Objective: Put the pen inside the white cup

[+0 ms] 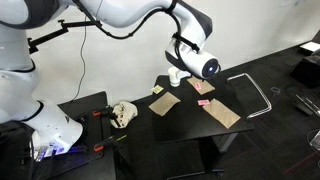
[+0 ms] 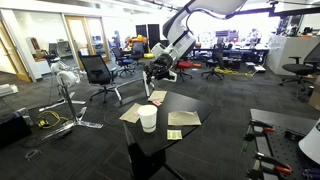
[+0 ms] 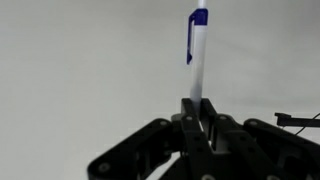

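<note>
Pinching the pen point(image 3: 198, 60) low on its barrel, the gripper point(image 3: 198, 115) has its fingers point(image 3: 187, 120) drawn almost fully together. In the wrist view only the thin white shaft sits between them. The pen stands up through the centre of that frame, its blue clip point(image 3: 190, 40) near the top, and it runs on in line with the fingers.

In an exterior view the gripper point(image 2: 155, 75) hangs in the upper middle of the frame, well above the table point(image 2: 195, 140). The cup point(image 2: 148, 118) stands upright lower down, near the centre, among the brown papers point(image 2: 183, 118) and apart from the gripper. The pen is too small to make out there.

From where I stand, the pen looks light and stiff, with a smooth plastic body that could slide or swing in a two-finger pinch. Most of its length pokes out beyond the grip, so a knock on the rim would likely lever it round. A hold nearer the middle would be steadier, though this end grip leaves plenty of pen to go into the cup. The cup looks light too, so a nudge could easily tip it.
</note>
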